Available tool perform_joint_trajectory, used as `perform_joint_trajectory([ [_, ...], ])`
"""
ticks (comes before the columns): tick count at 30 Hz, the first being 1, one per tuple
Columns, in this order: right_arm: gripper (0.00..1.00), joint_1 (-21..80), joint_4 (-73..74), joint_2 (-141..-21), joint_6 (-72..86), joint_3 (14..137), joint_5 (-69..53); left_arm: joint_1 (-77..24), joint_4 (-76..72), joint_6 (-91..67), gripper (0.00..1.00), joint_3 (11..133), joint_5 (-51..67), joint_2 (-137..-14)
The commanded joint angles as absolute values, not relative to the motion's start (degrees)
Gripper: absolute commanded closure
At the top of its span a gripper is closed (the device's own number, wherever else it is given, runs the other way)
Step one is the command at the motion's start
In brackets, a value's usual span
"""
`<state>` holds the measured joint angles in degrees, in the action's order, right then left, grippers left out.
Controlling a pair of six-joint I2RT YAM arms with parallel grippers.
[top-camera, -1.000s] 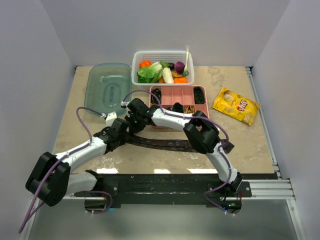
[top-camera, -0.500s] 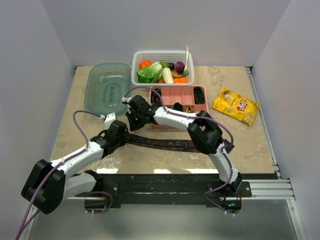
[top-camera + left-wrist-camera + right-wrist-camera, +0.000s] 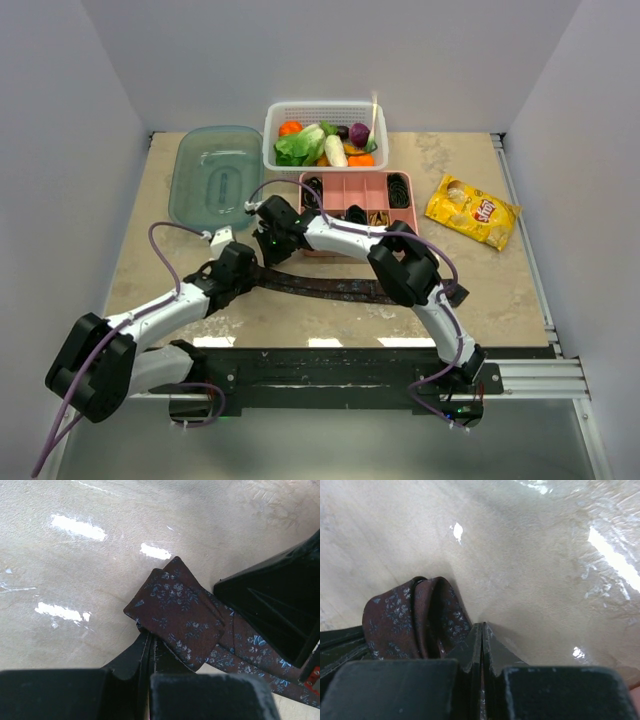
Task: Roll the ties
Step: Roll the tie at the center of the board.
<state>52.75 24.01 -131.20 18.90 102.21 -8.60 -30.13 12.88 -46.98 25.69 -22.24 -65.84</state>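
The dark maroon fabric necktie (image 3: 330, 288) with a small blue flower print lies flat on the beige stone-look table (image 3: 500, 290). It is a long strip running from the left tool (image 3: 247, 268) out to that tool's right, and it passes under the right arm. Its end by the two tools is doubled over on itself.

The left wrist view shows this best. There the necktie (image 3: 177, 607) ends in a pointed fold just ahead of the left tool's tips and overlapping them, while the strip trails off to the right under a black housing. The left tool is clenched, its fingers pressed together; whether any cloth is nipped between them cannot be told.

The right wrist view gives the other side. The necktie (image 3: 412, 615) rises as a rounded hump just left of the right tool (image 3: 481, 630). That tool is clenched too, its tips low over bare table right beside the cloth, with nothing seen between them.

Only the top view shows the surroundings:
- Just beyond the right tool is a pink plastic divided tray (image 3: 350, 188) holding a black coiled tie (image 3: 399, 187) and a gold coiled tie (image 3: 378, 217). The right arm crosses the tray's near edge and hides part of it.
- Past the tray stands a white plastic basket (image 3: 272, 135) of vegetables (image 3: 300, 145).
- A teal see-through plastic lid (image 3: 215, 175) lies beyond the left tool.
- A yellow crisp bag (image 3: 472, 210) lies well off to the right of both tools.
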Motion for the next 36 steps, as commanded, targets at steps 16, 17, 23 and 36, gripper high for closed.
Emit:
perform_joint_trajectory([
  [16, 1.0, 53.8, 25.0, -128.8, 14.9, 103.1, -11.9, -30.4, 7.9, -48.3, 1.0, 24.3, -24.0, -64.5],
  [17, 1.0, 53.7, 24.9, -128.7, 14.8, 103.1, -12.0, -30.3, 8.1, -48.6, 1.0, 24.3, -23.9, -64.7],
  [23, 1.0, 53.7, 24.9, -128.4, 14.5, 103.6, -12.8, -30.3, 7.6, -48.8, 1.0, 23.7, -23.4, -66.1],
  [36, 0.97, 53.4, 26.0, -123.3, 15.3, 105.3, -6.0, -30.4, 14.3, -49.2, 0.84, 24.8, -21.2, -59.3],
])
